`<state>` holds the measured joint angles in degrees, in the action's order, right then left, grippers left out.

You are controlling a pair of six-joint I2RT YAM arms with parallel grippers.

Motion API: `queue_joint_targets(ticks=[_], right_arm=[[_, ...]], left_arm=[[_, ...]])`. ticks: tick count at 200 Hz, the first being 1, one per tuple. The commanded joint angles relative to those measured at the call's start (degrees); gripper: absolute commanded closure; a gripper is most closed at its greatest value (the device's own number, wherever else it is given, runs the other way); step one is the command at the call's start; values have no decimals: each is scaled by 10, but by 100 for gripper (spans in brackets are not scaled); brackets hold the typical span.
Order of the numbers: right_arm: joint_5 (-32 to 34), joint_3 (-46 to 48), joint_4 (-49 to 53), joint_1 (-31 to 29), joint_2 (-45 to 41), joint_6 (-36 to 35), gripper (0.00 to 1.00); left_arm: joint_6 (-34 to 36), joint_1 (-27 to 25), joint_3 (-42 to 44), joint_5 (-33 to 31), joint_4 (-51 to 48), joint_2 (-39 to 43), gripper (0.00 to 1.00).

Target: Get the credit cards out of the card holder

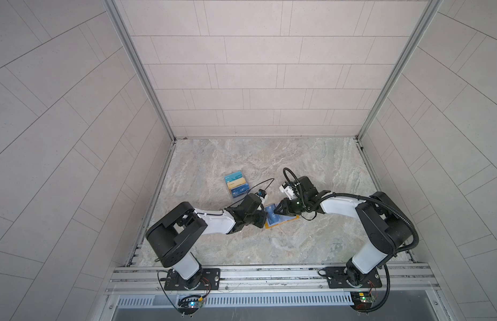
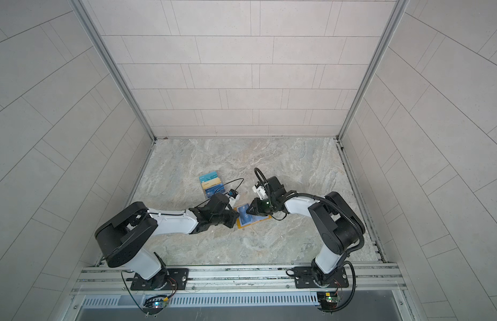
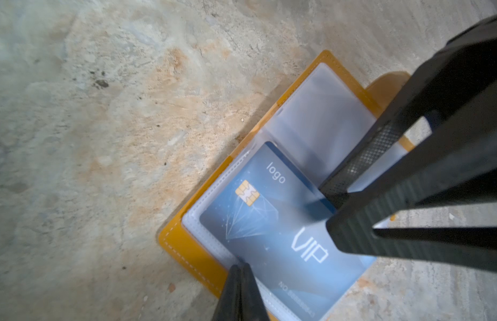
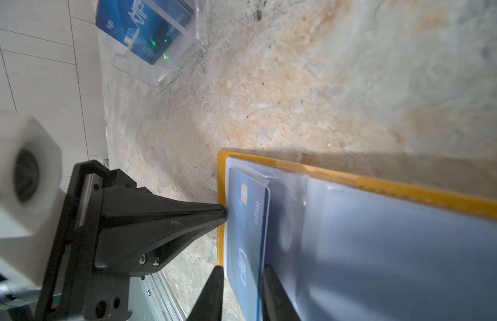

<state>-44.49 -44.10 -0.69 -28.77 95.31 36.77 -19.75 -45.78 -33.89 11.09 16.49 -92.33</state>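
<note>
The card holder lay open on the marble tabletop, just below the centre of the frame in both top views, with its clear sleeves facing up. A blue card marked VIP sat partly in the sleeve on the holder's left half. The right gripper was at the holder's right. Its fingers stood a little apart with that card's edge between them, and whether they pinched it could not be told. The left gripper was clenched, its tips resting on the sleeve's edge. Up and left of the holder stood a clear stand with other cards.
</note>
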Motion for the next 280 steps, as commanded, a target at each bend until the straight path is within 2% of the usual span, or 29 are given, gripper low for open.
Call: queue_joint_targets(ticks=[1, 125, 175, 280], right_arm=[[-17, 1, -16, 0, 13, 10, 74], [-66, -18, -33, -12, 64, 18, 74], [-81, -10, -75, -11, 62, 48, 75], [-97, 17, -89, 19, 21, 51, 79]], left_arm=[[-5, -1, 12, 3, -2, -12, 92], [-7, -2, 9, 3, -1, -16, 92], [-7, -1, 9, 2, -1, -16, 92], [-6, -1, 12, -3, -5, -21, 93]])
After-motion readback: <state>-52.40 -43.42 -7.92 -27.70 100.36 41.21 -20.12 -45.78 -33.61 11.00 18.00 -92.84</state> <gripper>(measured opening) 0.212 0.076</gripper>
